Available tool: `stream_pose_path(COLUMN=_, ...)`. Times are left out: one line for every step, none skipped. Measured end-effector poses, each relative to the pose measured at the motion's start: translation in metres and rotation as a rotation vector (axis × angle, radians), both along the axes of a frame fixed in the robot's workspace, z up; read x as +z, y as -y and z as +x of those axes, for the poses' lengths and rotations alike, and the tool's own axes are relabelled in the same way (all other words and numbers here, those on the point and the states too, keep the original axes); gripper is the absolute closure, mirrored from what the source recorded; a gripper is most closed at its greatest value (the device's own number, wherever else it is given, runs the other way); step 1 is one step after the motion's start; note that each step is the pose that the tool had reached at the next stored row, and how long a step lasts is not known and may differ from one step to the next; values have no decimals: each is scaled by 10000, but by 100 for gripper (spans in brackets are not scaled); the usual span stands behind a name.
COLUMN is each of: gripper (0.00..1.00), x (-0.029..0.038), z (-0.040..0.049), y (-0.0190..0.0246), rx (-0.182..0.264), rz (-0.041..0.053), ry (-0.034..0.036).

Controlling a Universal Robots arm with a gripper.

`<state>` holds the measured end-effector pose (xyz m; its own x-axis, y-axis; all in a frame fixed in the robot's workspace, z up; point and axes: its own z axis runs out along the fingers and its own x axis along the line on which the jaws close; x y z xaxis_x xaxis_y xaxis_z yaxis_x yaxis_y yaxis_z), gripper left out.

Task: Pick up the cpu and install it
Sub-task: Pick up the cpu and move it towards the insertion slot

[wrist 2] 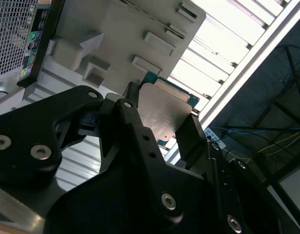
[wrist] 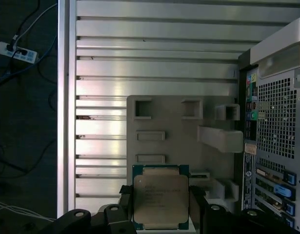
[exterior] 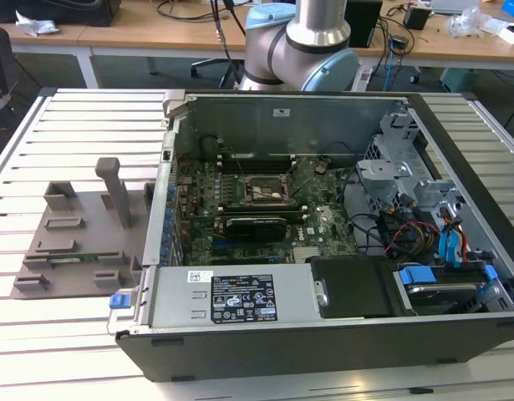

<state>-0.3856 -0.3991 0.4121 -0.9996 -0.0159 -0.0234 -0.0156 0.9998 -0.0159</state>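
Note:
The cpu (wrist: 160, 199), a small square chip with a silvery top plate and a green rim, sits between my gripper's (wrist: 161, 207) two black fingers (wrist: 123, 197), above the grey plastic tray (wrist: 179, 122). In the second wrist view the same cpu (wrist 2: 162, 109) has a finger (wrist 2: 190, 136) pressed on each of two opposite edges, so the gripper (wrist 2: 162, 124) is shut on it. The dark square socket (exterior: 261, 190) with its metal frame lies on the motherboard inside the open computer case (exterior: 323, 317). My arm (exterior: 300, 42) rises behind the case.
The grey tray (exterior: 81, 234) with raised blocks and one tall post (exterior: 116, 188) lies on the slatted metal table (exterior: 39, 142), at the exterior view's left of the case. Drive cages and cables (exterior: 424, 209) fill the case's right side. Desks stand behind.

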Motion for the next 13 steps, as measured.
stream_pose_path(gripper=45, x=0, z=0, y=0, rx=0, rz=0, ry=0)
stream_pose_path(gripper=45, x=0, z=1, y=0, rx=0, rz=1, ry=0)
stream_pose_path(gripper=45, x=1, z=8, y=0, rx=0, rz=0, ry=-2)
stream_pose_path(gripper=45, x=-2, z=34, y=0, rx=0, rz=2, ry=0)
stream_pose_path(gripper=45, x=-2, z=67, y=0, rx=0, rz=2, ry=-2)
stream_pose_path(gripper=45, x=-3, z=111, y=0, rx=-1, rz=2, ry=-1)
stream_pose_path(gripper=45, x=-5, z=204, y=0, rx=-1, rz=2, ry=-2)
stream_pose_path(gripper=45, x=-5, z=246, y=0, rx=0, rz=1, ry=-5)
stream_pose_path(gripper=45, x=-6, z=297, y=1, rx=1, rz=2, ry=-7)
stream_pose_path(gripper=45, x=-7, z=365, y=0, rx=0, rz=3, ry=-9)
stream_pose_path(gripper=45, x=-8, z=419, y=0, rx=-1, rz=2, ry=-12)
stream_pose_path(gripper=45, x=-9, z=464, y=0, rx=-2, rz=3, ry=-13)
stream_pose_path(gripper=45, x=-10, z=562, y=0, rx=1, rz=2, ry=-19)
